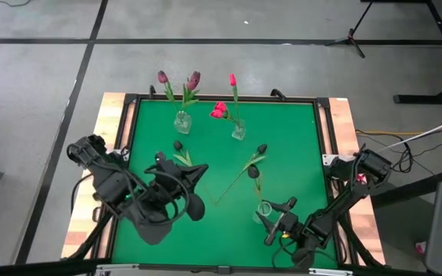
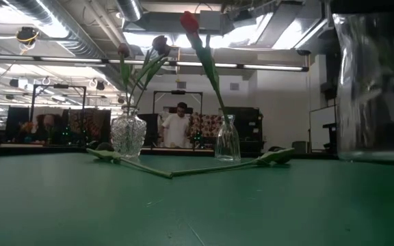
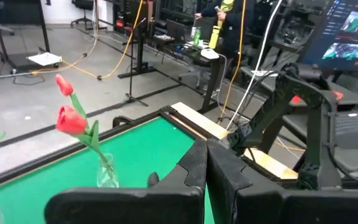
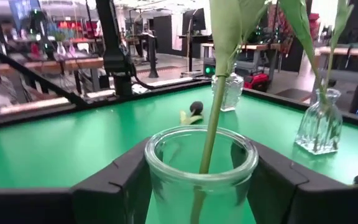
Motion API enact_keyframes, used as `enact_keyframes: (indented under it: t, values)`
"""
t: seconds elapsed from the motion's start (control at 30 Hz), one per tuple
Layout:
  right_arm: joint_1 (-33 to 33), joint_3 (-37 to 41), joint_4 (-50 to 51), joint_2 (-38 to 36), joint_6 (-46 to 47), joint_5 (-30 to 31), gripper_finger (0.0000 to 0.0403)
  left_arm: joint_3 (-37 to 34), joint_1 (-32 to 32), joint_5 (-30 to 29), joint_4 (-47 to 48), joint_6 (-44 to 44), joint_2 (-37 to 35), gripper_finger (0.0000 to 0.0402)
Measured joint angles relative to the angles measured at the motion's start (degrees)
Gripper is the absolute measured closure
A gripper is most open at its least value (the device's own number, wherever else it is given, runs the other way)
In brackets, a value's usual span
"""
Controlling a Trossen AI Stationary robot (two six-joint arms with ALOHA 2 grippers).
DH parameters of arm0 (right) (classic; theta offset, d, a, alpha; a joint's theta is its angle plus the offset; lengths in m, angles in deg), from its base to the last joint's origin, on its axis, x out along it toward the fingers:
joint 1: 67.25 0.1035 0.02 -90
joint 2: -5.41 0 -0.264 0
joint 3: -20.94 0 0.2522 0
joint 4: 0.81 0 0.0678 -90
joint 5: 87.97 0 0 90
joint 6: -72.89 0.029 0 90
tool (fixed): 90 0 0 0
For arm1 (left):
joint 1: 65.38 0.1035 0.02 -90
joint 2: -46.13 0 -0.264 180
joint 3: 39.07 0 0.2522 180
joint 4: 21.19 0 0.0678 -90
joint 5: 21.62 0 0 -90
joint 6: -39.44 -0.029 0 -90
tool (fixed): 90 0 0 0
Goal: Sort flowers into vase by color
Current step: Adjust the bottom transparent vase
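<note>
The right end effector (image 4: pixel 194 180) gripped a glass vase (image 4: pixel 199 168) holding one green stem (image 4: pixel 211 124). The left end effector (image 3: pixel 207 168) hovered shut, empty. The high view showed the dark flowers (image 1: pixel 256 159) lying on the tabletop (image 1: pixel 298 138).

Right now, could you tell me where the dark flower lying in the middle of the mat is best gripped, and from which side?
Probably mid-stem, from straight above. The dark flower lies flat with its long thin stem bare along the middle, clear of both vases. Fingers set across the stem would spare the bud and leaves at its far end.

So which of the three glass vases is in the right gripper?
The near vase, clamped in the right gripper with one green stem in it. The other two stand free at the far edge, holding purple and pink flowers.
</note>
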Motion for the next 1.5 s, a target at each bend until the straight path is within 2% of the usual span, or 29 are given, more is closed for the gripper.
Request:
enact_keyframes:
  t: [0.23, 0.63, 0.77, 0.93, 1.5]
  values:
    - [-0.36, 0.0, 1.37, 2.44, -0.76, 0.36, 0.0188, -5.22, 1.02, 0.13, 0.06, 7.44, 0.04, 0.0401]
    - [1.36, 0.0, 1.28, 7.51, 7.8, 0.23, 0.019, -11.47, 2.77, -0.07, -0.05, 14.0, 0.04, 0.0401]
    - [1.33, 0.0, 0.93, 7.84, 8.95, -3.22, 0.019, -12.32, 2.77, -0.09, -0.2, 16.15, 0.04, 0.0401]
    - [1.26, 0.0, 0.02, 7.82, 8.32, -6.93, 0.019, -12.4, 2.72, -0.09, -0.15, 16.36, 0.04, 0.0401]
    - [1.28, -0.02, -3.71, 7.73, 8.21, -11.86, 0.0189, -12.4, 2.29, -0.09, 0.09, 15.94, 0.04, 0.0401]
